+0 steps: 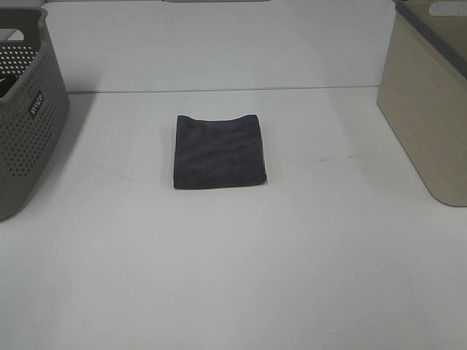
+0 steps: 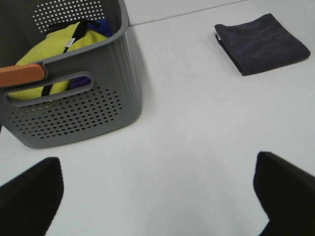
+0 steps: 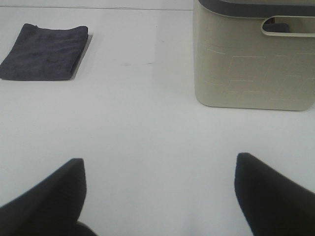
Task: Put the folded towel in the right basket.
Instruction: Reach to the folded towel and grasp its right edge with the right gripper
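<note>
A dark grey folded towel [image 1: 219, 151] lies flat on the white table, in the middle. It also shows in the left wrist view [image 2: 262, 43] and in the right wrist view [image 3: 45, 52]. The beige right basket [image 1: 430, 109] stands at the right edge; the right wrist view shows its wall and handle slot [image 3: 251, 64]. Neither arm shows in the exterior view. My left gripper [image 2: 157, 196] is open and empty, far from the towel. My right gripper [image 3: 160, 196] is open and empty, with the towel and the beige basket both well ahead of it.
A grey perforated basket [image 1: 25, 117] stands at the left edge; the left wrist view shows it [image 2: 74, 98] holding yellow and blue cloth. The white table [image 1: 233, 277] stretches bare toward the front.
</note>
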{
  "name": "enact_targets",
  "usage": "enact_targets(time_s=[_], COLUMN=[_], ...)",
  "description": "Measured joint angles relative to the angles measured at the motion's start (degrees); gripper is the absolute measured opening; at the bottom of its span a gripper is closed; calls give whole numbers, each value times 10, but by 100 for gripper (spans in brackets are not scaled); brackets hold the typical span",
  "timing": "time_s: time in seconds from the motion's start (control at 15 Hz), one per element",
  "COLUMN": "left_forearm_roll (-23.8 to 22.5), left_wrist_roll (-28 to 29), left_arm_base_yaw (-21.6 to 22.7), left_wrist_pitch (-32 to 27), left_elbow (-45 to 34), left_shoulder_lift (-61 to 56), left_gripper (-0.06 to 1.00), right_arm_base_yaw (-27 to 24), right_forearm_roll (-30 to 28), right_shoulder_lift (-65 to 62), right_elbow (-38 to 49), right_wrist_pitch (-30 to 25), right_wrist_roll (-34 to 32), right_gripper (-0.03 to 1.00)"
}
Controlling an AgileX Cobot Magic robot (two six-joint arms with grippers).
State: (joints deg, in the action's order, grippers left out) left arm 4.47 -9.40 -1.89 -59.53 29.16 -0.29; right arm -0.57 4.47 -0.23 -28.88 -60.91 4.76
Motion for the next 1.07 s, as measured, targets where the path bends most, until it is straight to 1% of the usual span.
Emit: enact_targets(time_s=[1.07], left_forearm_roll=[0], left_wrist_roll=[0], left_arm_base_yaw=[0], left_wrist_pitch=[0], left_elbow=[0], left_shoulder_lift=[0], left_gripper=[99], right_arm_base_yaw=[0], right_forearm_roll=[0], right_shoulder_lift=[0], right_elbow=[0], right_wrist_pitch=[0], right_wrist_roll=[0], right_gripper=[77])
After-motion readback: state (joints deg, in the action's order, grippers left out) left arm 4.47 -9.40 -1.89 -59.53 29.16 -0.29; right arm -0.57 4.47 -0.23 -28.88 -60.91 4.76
